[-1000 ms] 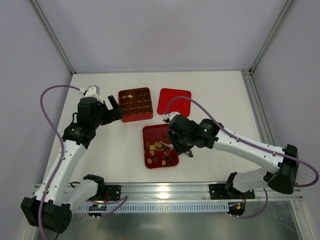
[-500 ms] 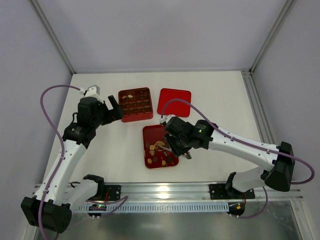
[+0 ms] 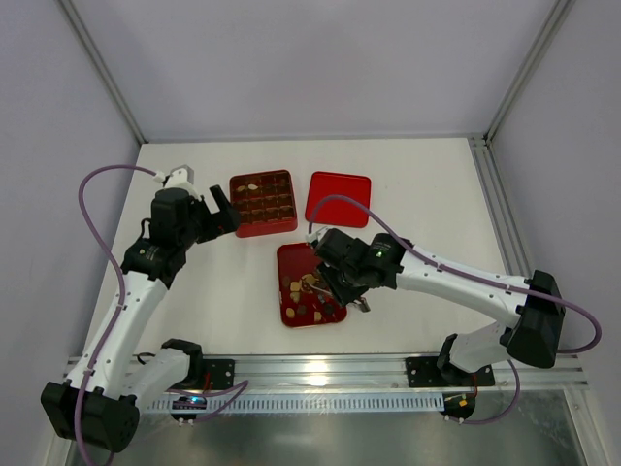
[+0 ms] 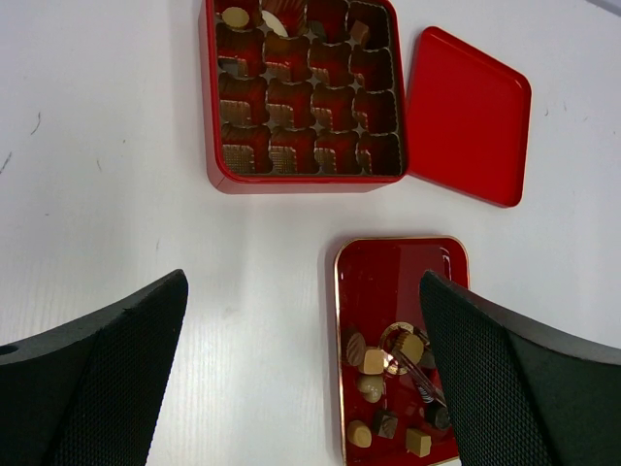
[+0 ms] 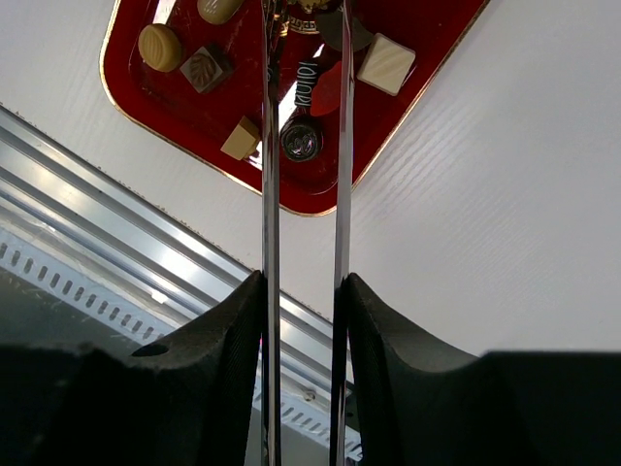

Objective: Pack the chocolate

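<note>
Left gripper [image 4: 302,282] hovers over the worktop [image 4: 107,175], jaws spread wide. Right gripper [image 5: 303,19] reaches into the tray [image 4: 388,267]. Its thin blades [image 5: 343,146] stand slightly apart, and I cannot tell whether they pinch anything. Most chocolate [image 4: 374,361] lies loose in the tray. A few pieces sit in the box [image 4: 209,126] at the tray's 11 o'clock. The lid [image 4: 466,116] lies at the box's 3 o'clock.

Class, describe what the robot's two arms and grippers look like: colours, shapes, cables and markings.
Both the left arm and right arm have white links, black joints and a looping purple cable. The left gripper has broad black fingers with a fine mesh texture. The right gripper carries two long thin metal blades on black mounts.
</note>
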Controlling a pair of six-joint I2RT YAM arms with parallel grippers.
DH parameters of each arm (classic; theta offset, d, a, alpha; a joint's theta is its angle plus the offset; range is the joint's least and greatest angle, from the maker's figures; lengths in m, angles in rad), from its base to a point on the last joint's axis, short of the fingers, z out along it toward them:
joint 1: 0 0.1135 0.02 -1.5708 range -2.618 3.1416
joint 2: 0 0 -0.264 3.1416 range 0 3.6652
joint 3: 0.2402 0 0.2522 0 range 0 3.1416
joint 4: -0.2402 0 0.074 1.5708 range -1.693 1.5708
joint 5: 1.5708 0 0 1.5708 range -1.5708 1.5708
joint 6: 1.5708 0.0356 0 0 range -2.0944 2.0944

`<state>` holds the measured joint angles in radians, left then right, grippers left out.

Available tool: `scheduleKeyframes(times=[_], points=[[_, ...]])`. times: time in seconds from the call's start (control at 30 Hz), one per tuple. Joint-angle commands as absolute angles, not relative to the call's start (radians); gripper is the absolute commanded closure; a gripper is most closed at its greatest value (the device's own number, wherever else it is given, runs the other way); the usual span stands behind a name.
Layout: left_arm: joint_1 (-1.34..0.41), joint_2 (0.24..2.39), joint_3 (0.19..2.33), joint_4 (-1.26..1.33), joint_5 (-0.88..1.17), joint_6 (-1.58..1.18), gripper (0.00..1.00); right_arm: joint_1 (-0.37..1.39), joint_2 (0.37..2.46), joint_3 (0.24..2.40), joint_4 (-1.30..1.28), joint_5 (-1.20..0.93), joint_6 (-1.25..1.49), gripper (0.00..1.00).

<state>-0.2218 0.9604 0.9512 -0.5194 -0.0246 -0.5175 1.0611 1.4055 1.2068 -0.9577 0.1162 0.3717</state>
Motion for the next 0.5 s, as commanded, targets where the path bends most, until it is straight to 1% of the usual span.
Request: scheduleKeyframes(times=[0.0, 0.27, 0.47], points=[[-0.216, 0.956, 0.946, -0.476, -0.018, -0.522, 0.00, 1.069, 1.407, 1.210, -0.931, 0.109, 0.360, 0.60], [-0.216, 0.954, 0.948, -0.476, -0.018, -0.522, 0.00, 1.068, 1.410, 1.235, -0.946, 0.117, 0.362, 0.66], [-0.216, 0.950, 0.948, -0.476, -0.020, -0.522, 0.00, 1.066, 1.397, 1.288, -0.972, 0.147, 0.365, 0.68]])
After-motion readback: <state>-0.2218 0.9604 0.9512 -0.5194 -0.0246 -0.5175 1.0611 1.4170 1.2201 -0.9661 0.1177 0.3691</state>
